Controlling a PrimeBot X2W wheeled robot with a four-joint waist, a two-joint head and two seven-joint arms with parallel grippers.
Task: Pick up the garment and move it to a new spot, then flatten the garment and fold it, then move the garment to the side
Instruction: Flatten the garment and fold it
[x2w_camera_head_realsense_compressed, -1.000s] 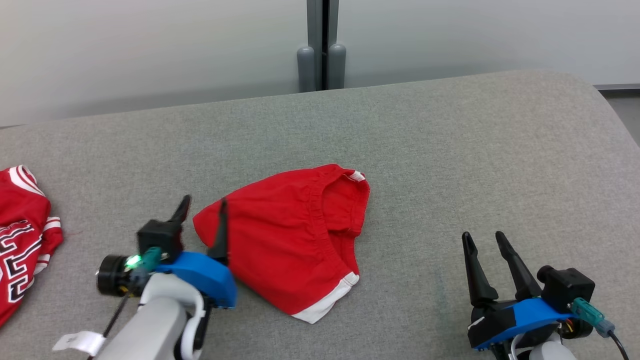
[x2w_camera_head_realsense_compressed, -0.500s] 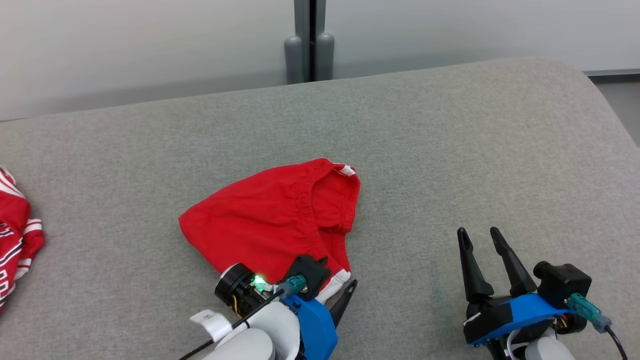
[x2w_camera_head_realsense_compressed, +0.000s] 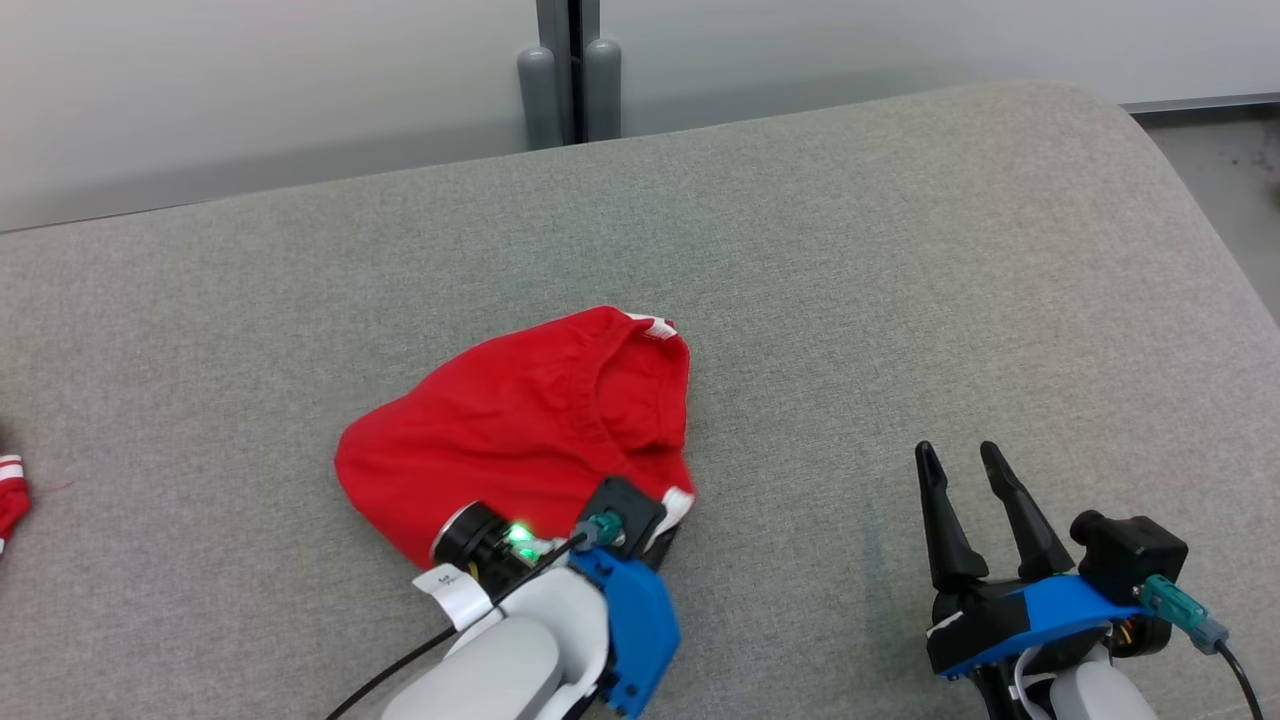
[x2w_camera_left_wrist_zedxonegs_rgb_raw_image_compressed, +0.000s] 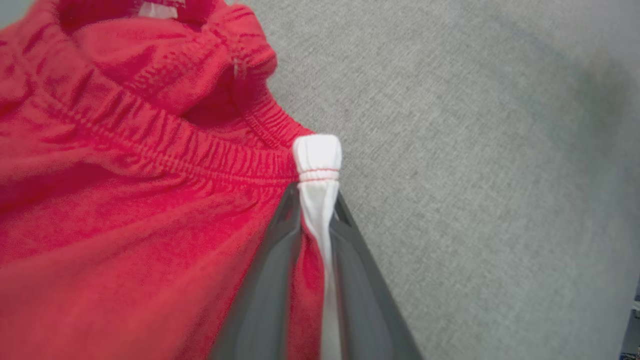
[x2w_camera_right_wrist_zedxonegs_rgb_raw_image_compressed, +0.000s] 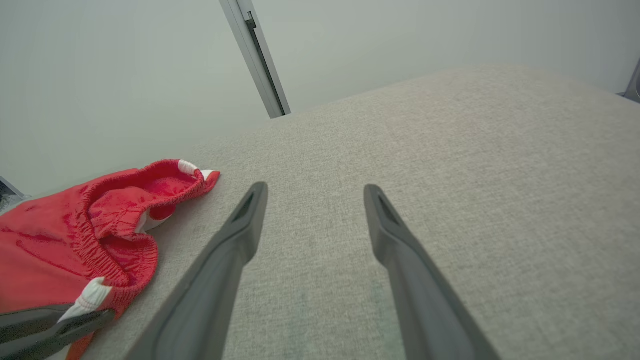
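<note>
The garment (x2w_camera_head_realsense_compressed: 520, 440) is a pair of red shorts with white trim, lying crumpled in the middle of the grey padded surface (x2w_camera_head_realsense_compressed: 900, 300). My left gripper (x2w_camera_head_realsense_compressed: 668, 520) sits at its near right corner, mostly hidden under its own wrist in the head view. In the left wrist view the two dark fingers (x2w_camera_left_wrist_zedxonegs_rgb_raw_image_compressed: 280, 240) are shut on the white side strip of the garment (x2w_camera_left_wrist_zedxonegs_rgb_raw_image_compressed: 125, 175), just below the waistband. My right gripper (x2w_camera_head_realsense_compressed: 960, 460) hovers open to the right, apart from the cloth, fingers spread (x2w_camera_right_wrist_zedxonegs_rgb_raw_image_compressed: 312, 192) over bare fabric; the garment (x2w_camera_right_wrist_zedxonegs_rgb_raw_image_compressed: 75, 240) lies to its left.
A second red garment with white stripes (x2w_camera_head_realsense_compressed: 8, 490) peeks in at the far left edge. Two grey posts (x2w_camera_head_realsense_compressed: 565, 90) stand behind the surface against a pale wall. The surface rounds off at the right, with floor (x2w_camera_head_realsense_compressed: 1220, 170) beyond.
My left gripper went from the garment's left edge to its near right corner and shut on the white strip. The head camera has turned, shifting the scene left. The right gripper is unchanged.
</note>
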